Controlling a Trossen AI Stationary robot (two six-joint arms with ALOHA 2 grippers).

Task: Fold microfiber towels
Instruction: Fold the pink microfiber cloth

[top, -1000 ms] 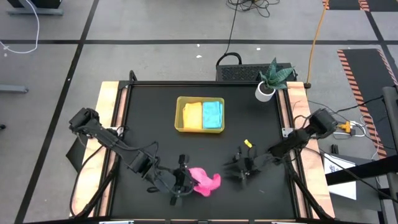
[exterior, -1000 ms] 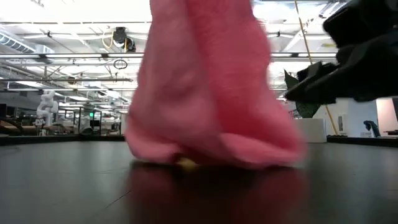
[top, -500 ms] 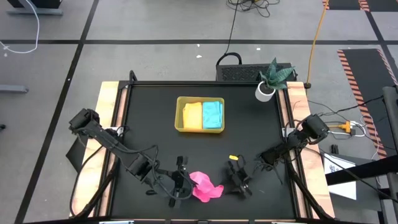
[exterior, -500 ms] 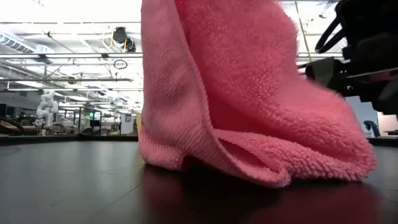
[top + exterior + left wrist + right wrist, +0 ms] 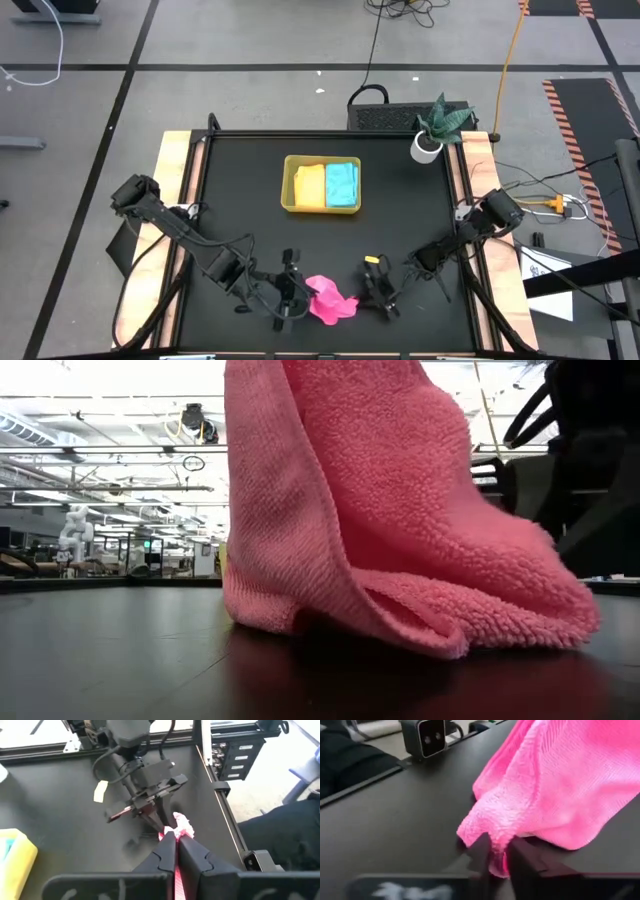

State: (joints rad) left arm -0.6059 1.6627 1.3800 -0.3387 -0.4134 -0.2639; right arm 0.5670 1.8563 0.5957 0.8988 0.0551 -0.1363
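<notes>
Left gripper: jaws pressed together on a thin edge of the soft pink microfiber towel, cloth pinched flat between the two dark fingers in the left wrist view. Right gripper: jaws nearly together, clamped on a drooping corner of the same pink towel, seen between its fingers in the right wrist view.

Pink towel bunched and standing up off the black table top, lower folds resting on the surface, strung between the two grippers. Left gripper touching its one side, right gripper touching the other, in the high view.

Placed against the shallow yellow-green plastic tray: pink towel well apart from it, toward the front edge of the table, slightly to the right arm's side. Inside the tray, a folded yellow microfiber towel on the left arm's side, a folded sky-blue microfiber towel touching it on the right arm's side.

Small potted plant in a white pot beyond the tray, at the far corner on the right arm's side.
</notes>
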